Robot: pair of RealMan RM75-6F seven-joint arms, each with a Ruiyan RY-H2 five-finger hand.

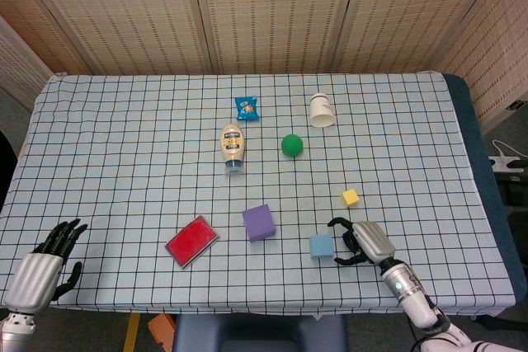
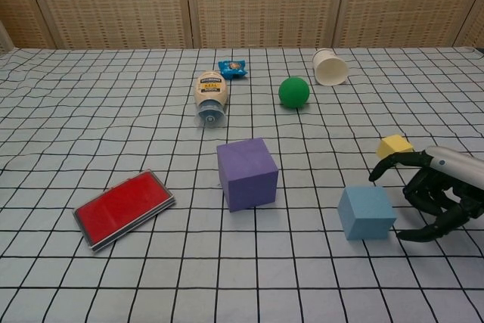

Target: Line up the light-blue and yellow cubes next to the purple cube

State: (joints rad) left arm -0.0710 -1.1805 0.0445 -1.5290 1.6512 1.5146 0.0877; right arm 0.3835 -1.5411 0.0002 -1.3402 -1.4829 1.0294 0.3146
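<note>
The purple cube [image 1: 259, 222] [image 2: 246, 173] stands near the table's front middle. To its right lies the light-blue cube [image 1: 321, 246] [image 2: 366, 212]. The small yellow cube [image 1: 351, 198] [image 2: 395, 145] sits further back and to the right. My right hand [image 1: 363, 241] [image 2: 435, 194] hovers just right of the light-blue cube, fingers curved and spread toward it, holding nothing and apart from it by a small gap. My left hand [image 1: 43, 265] hovers over the table's front left corner with fingers spread, far from the cubes; the chest view does not show it.
A red flat case [image 1: 191, 241] [image 2: 124, 208] lies left of the purple cube. Behind are a mayonnaise bottle [image 1: 233, 146] [image 2: 210, 95] on its side, a green ball [image 1: 291, 145] [image 2: 293, 92], a blue snack packet [image 1: 247, 107] and a tipped white paper cup [image 1: 321, 110] [image 2: 330, 67].
</note>
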